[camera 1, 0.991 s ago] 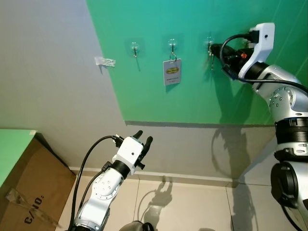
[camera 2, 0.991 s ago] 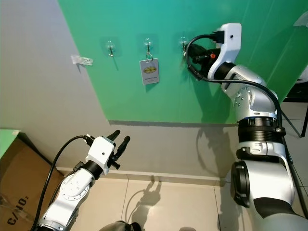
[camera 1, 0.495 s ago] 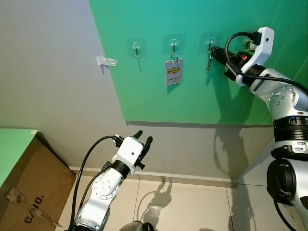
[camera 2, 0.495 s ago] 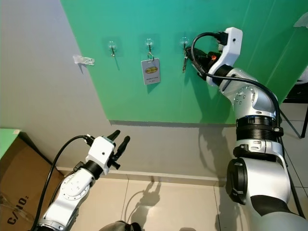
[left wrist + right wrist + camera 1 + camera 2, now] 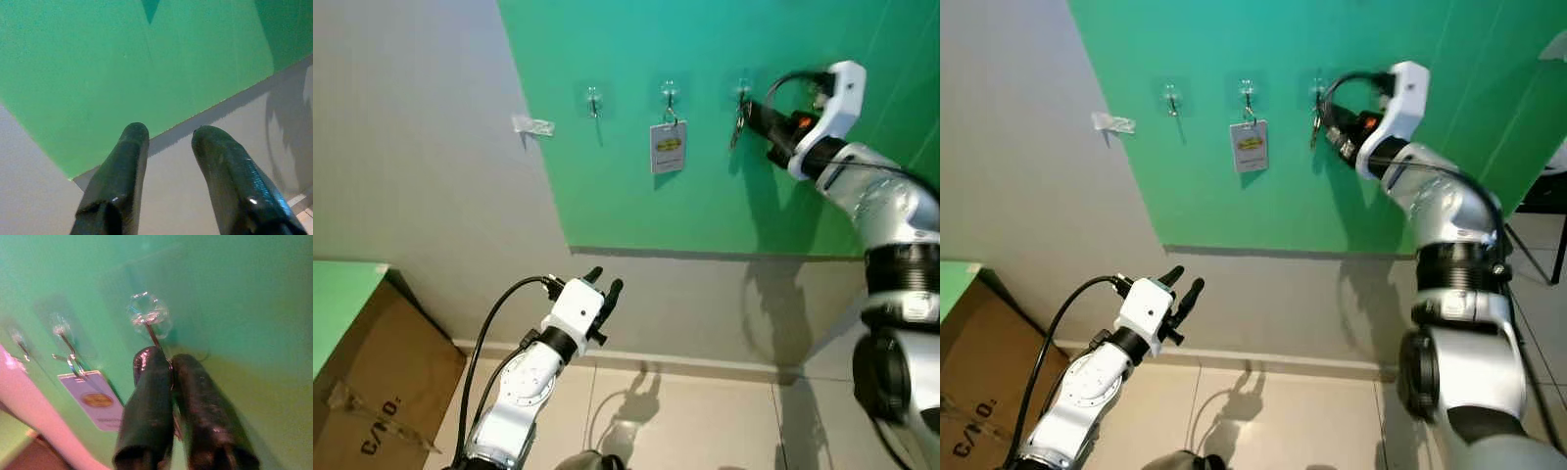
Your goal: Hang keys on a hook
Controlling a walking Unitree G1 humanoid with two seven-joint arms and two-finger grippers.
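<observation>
Green wall panel (image 5: 705, 186) with three clear adhesive hooks. Right claw (image 5: 170, 363) raised to the rightmost hook (image 5: 148, 316), fingers pressed together, pinching the keys (image 5: 738, 119) dangling just below it. Best to keep the ring seated over the hook tip before releasing. Left claw (image 5: 168, 134) low, spread, empty.

- keys (image 5: 737, 121): small dark metal bunch, hanging down against the green wall from the rightmost hook, right hand (image 5: 751, 111) touching them, fingers pressed together
- hook (image 5: 148, 315): clear stick-on pad with a thin metal hook, rightmost of three in a row, high on the wall
</observation>
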